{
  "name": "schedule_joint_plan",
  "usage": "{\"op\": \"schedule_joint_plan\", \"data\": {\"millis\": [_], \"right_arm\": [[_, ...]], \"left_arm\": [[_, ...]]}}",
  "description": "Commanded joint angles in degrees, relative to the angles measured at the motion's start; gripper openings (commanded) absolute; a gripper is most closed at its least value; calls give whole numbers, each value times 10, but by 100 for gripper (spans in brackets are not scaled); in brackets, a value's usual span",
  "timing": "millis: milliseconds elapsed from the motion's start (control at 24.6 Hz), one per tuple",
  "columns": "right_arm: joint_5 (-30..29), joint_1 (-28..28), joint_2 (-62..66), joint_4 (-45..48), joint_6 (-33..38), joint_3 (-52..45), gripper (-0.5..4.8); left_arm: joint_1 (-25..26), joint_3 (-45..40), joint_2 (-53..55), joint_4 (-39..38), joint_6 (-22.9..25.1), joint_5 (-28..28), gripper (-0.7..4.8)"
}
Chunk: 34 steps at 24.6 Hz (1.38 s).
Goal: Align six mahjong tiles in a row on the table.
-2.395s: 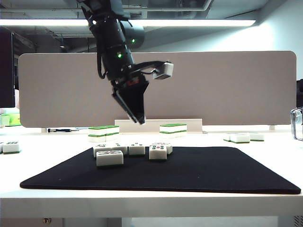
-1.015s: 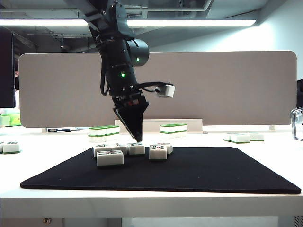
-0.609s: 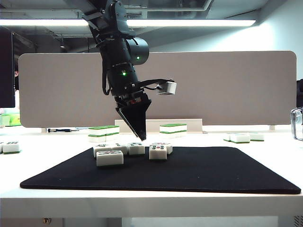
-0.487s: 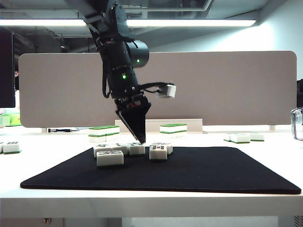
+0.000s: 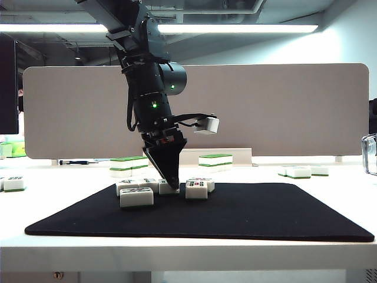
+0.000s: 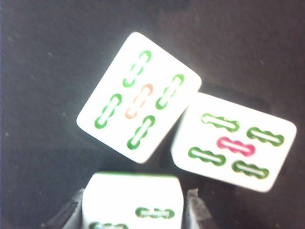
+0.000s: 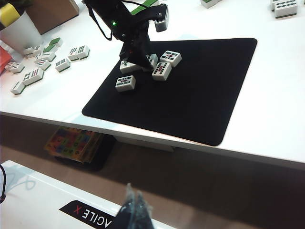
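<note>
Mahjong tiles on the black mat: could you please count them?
6 tiles visible: front tile, two left tiles beside the left gripper, middle tile between its jaws, two right tiles close together.

One thin black rectangular mat (image 5: 265,215) on one wide white table (image 5: 341,183). Six white, green-backed mahjong tiles (image 7: 125,83) countable on the mat. Two green-topped tile stacks (image 5: 129,165) behind. More loose tiles off the mat, too small to count.

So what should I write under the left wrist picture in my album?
The open left gripper straddles one mahjong tile beside two tiles on the black mat.
</note>
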Motion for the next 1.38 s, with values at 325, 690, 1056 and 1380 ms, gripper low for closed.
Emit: {"op": "schedule_joint_plan", "data": {"millis": [325,690,1056,1380], "right_arm": [[1,1,-7,5,-1,2,-1],[1,1,-7,5,-1,2,-1],[1,1,-7,5,-2,2,-1],[1,1,-7,5,-1,2,-1]], "left_arm": [[3,3,-12,3,0,-17,268],[3,2,-12,9,0,-19,171],[4,3,-21,3,-23,-20,176],[7,29,-38,124,-61,-47,173]]}}
